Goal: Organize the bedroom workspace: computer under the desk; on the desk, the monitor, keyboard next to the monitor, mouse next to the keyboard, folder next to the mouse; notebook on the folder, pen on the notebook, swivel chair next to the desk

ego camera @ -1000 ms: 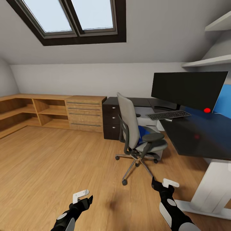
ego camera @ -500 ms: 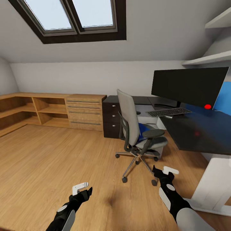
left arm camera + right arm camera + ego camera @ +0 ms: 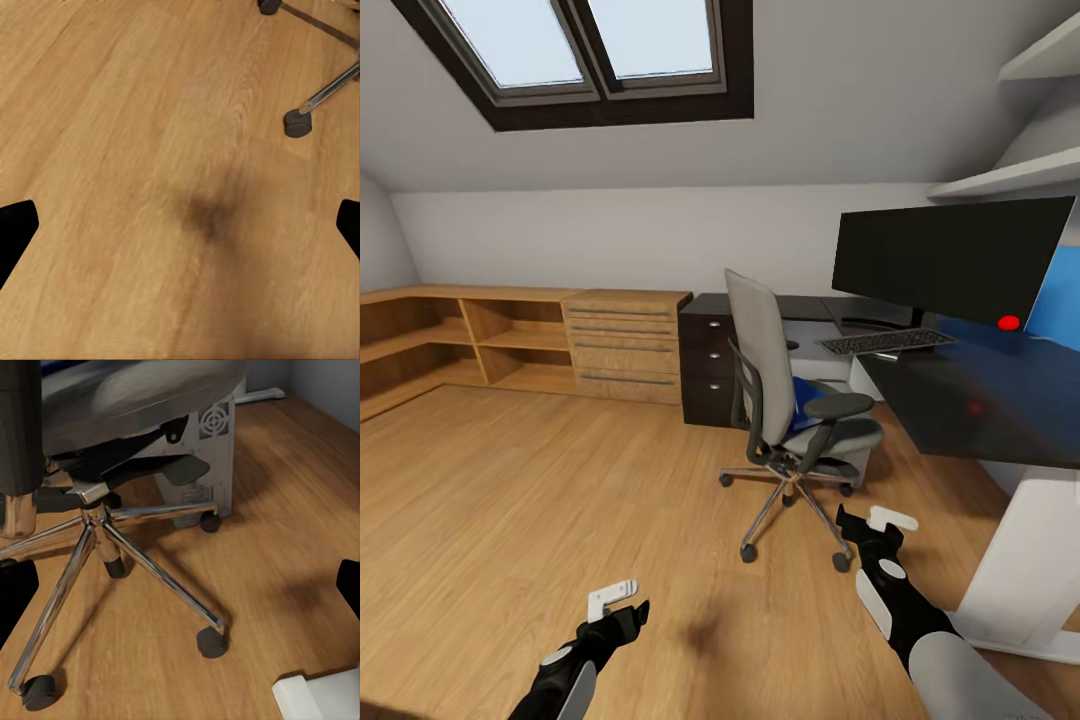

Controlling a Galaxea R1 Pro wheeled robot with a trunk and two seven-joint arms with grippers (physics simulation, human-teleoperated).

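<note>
The grey swivel chair [image 3: 790,400] stands on the wood floor in front of the black desk [image 3: 980,400], with the blue folder [image 3: 806,404] on its seat. The monitor [image 3: 950,260] and the keyboard [image 3: 885,342] are on the desk. A small dark lump [image 3: 791,345] behind the chair's back may be the mouse. The light grey computer [image 3: 210,442] stands behind the chair's chrome base [image 3: 112,540]. Notebook and pen are out of view. My left gripper [image 3: 617,603] hangs open over bare floor. My right gripper [image 3: 872,522] is open, near a chair caster.
Low wooden shelving [image 3: 510,340] and wooden drawers [image 3: 625,345] line the back wall on the left. Black desk drawers [image 3: 708,370] stand beside them. The desk's white pedestal leg [image 3: 1030,570] is close to my right arm. Open floor lies to the left.
The whole view has shifted slightly as the camera moved. The chair and the things on the desk have kept their places. Both grippers stay open.
</note>
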